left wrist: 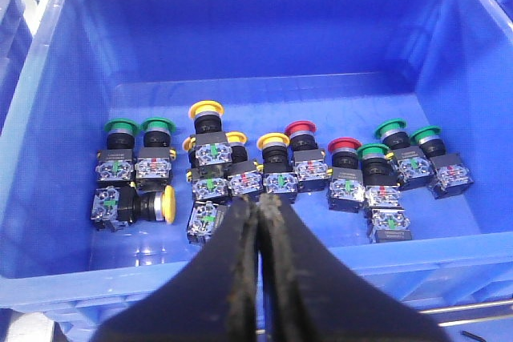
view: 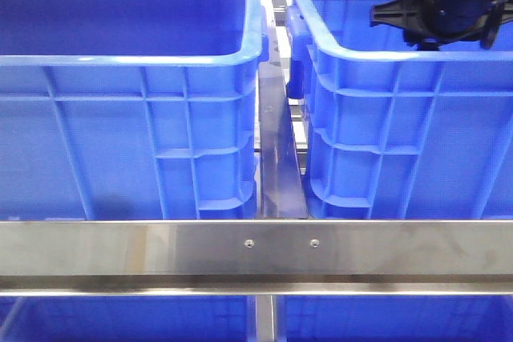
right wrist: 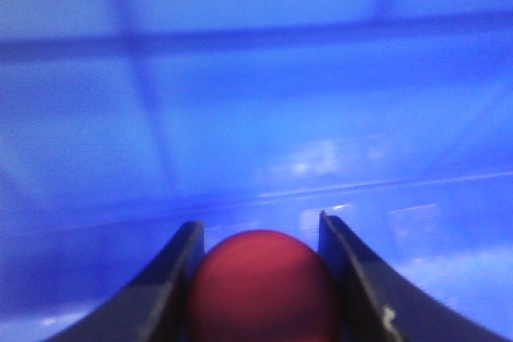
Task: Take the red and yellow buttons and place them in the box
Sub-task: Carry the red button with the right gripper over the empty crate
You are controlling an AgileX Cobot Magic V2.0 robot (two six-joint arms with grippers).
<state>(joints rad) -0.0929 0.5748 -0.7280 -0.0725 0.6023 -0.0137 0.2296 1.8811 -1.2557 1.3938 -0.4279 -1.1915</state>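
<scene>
Gripping a red button [right wrist: 262,284], right tool [right wrist: 260,278] inside blue bin [right wrist: 240,118].

Crates [view: 128,134]: blue moulded plastic, ribbed walls, slight sheen. Frame rail [view: 256,247]: brushed metal, dull reflections, two screws. Left claw [left wrist: 258,222]: black, worn rough inner edges. Buttons [left wrist: 210,110]: glossy plastic caps. Red cap [right wrist: 264,286] in right claw [right wrist: 263,278]: smooth, matt-looking, blurred.
</scene>
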